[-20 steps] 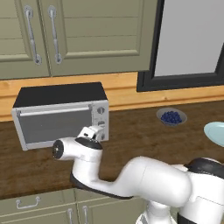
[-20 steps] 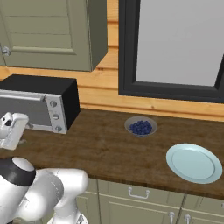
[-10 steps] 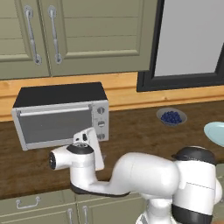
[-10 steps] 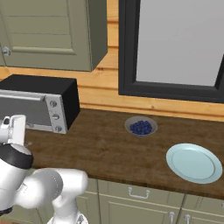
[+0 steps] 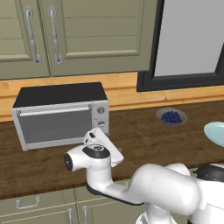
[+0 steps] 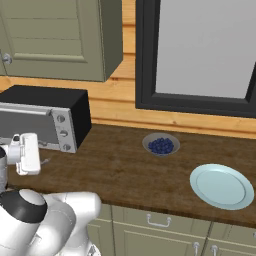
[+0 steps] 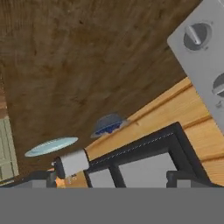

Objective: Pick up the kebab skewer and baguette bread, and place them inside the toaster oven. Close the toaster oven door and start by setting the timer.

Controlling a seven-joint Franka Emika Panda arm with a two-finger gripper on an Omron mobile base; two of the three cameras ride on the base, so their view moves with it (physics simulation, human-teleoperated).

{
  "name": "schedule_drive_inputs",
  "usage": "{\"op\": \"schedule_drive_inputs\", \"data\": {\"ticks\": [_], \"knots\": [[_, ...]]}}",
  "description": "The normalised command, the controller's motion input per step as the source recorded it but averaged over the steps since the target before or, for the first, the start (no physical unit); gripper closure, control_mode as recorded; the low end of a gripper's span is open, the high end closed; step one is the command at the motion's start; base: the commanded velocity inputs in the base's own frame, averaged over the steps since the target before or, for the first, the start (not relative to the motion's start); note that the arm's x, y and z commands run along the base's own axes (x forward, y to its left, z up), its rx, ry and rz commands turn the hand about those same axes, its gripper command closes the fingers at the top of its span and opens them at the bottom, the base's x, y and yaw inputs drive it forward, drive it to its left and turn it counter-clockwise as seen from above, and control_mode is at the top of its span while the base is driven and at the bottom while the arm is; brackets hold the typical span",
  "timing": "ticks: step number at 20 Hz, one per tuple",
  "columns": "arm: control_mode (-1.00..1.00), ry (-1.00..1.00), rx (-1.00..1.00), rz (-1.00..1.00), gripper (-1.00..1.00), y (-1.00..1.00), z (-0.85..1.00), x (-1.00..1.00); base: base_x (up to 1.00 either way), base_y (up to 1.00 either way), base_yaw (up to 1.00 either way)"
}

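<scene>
The toaster oven (image 5: 60, 95) stands on the left of the wooden counter (image 5: 144, 135), and the toaster oven door (image 5: 54, 127) is shut. Its column of knobs (image 5: 101, 111) is on the right end of its face. My gripper (image 5: 113, 151) hovers just in front of and below those knobs, open and holding nothing. In the right base view the gripper (image 6: 41, 159) hangs level with the oven (image 6: 47, 107). In the hand view two knobs (image 7: 195, 36) show at the upper right and the dark fingertips (image 7: 43, 177) stand wide apart. The kebab skewer and baguette bread are out of view.
A small bowl of blueberries (image 6: 161, 145) sits mid-counter below the dark-framed window (image 6: 200, 55). A bare pale-blue plate (image 6: 221, 186) lies near the counter's right front edge. Cabinet doors (image 5: 78, 35) hang above the oven, and drawers run under the counter.
My arm has swung and the hand has shifted a little right and lower in front of the knob panel. The jaws stay open and the oven door stays shut.
</scene>
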Motion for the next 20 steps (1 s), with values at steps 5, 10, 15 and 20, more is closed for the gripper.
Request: {"op": "schedule_drive_inputs", "data": {"ticks": [5, 10, 15, 20], "knots": [[-1.0, 0.22, -0.18, 0.13, -1.0, -0.08, 0.09, -0.09, 0.0, 0.0, 0.0], [-1.0, 0.18, -0.16, 0.14, -1.0, 0.0, 0.02, 0.0, 0.0, 0.0, 0.0], [-1.0, 0.12, -0.07, 0.17, -1.0, 0.04, 0.0, 0.02, 0.0, 0.0, 0.0], [-1.0, 0.1, -0.04, 0.15, -1.0, 0.05, -0.01, 0.19, 0.0, 0.0, 0.0]]}}
